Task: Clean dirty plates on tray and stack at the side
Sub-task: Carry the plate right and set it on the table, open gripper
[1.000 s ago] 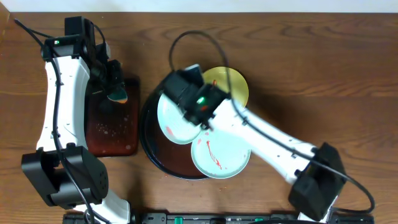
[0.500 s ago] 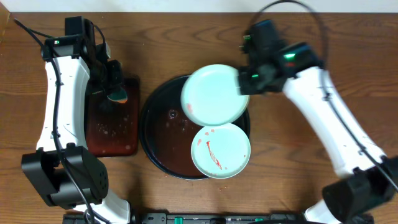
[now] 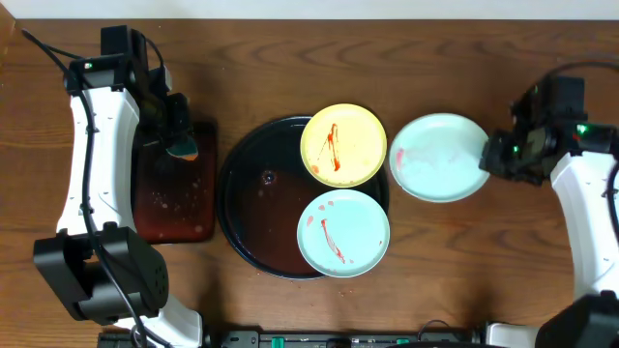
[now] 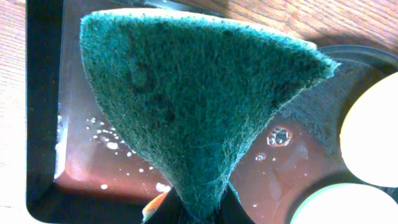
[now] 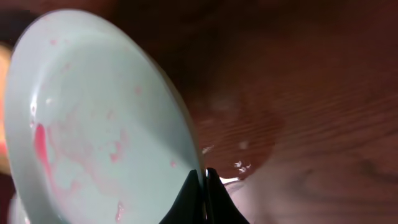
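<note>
A pale mint plate (image 3: 437,158) bearing faint pink smears is pinched at its right rim by the right tool (image 3: 489,155), which is closed on it. The plate reaches leftward from the tool, face up, over the desk (image 3: 464,58) just right of the round black tray (image 3: 253,198). On that tray a yellow plate (image 3: 343,145) and a second mint plate (image 3: 343,232) lie flat, their red streaks running up-down in the overhead view. A green sponge (image 4: 199,106) is clamped by the left tool (image 4: 199,211) above the rectangular tray (image 3: 174,208), fanning out from its pinched corner.
</note>
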